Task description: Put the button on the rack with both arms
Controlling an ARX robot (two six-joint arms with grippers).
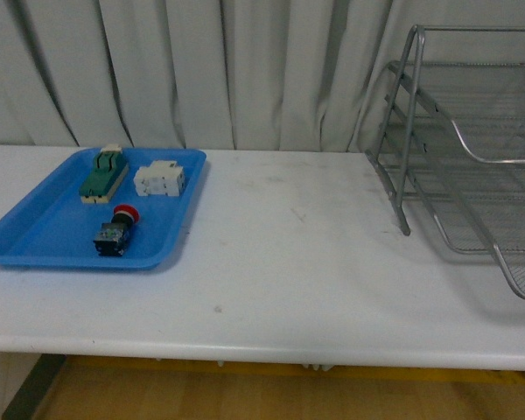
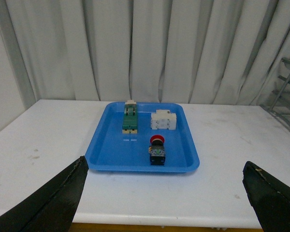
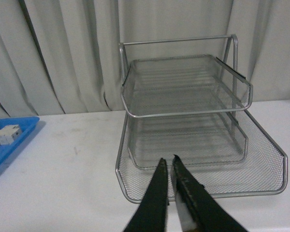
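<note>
Pickup not begun: button (image 1: 115, 230) in tray (image 1: 35, 236) at left, rack (image 1: 409, 131) at right; left fingers (image 2: 58, 198) wide apart, right fingers (image 3: 154, 203) closed, empty. Next: left descends, straddles button.

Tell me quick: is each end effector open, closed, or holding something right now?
Left end effector: open wide, holding nothing.
Right end effector: closed, holding nothing.

Pleated off-white curtains (image 1: 245, 70) fill 12 o'clock behind a scuffed white table (image 1: 280, 262), wood-tone floor (image 1: 245, 394) at 6.
</note>
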